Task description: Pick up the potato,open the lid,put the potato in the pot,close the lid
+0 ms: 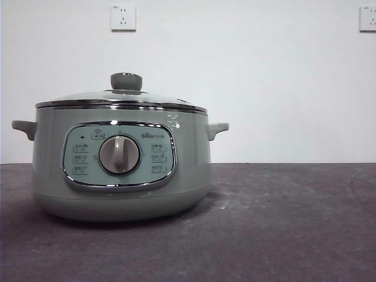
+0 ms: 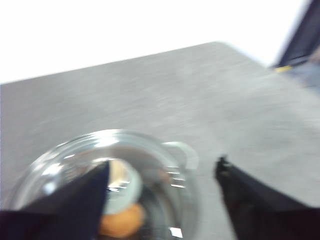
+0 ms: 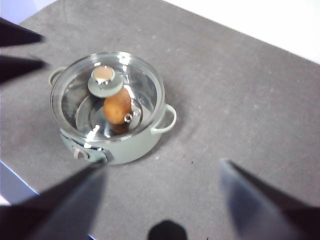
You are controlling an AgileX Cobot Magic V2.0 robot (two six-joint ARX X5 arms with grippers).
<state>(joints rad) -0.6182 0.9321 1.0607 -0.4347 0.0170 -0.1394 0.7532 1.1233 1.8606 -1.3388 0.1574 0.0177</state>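
The pale green pot [image 1: 117,188] stands on the table at the left in the front view. The glass lid [image 1: 88,97] sits closed on it, with its knob [image 1: 126,81] on top. The orange-brown potato [image 3: 117,107] lies inside the pot and shows through the lid [image 3: 145,85]. It also shows in the left wrist view [image 2: 121,222]. My left gripper [image 2: 162,165] is open and empty, well above the lid [image 2: 150,160] and off to its side. My right gripper [image 3: 162,167] is open and empty, high above the pot [image 3: 130,150]. Neither arm shows in the front view.
The grey table [image 1: 282,223] stretches to the right of the pot. Two wall sockets [image 1: 123,17] [image 1: 368,17] are on the white wall behind. The table's edge [image 3: 20,177] runs close to the pot's panel side.
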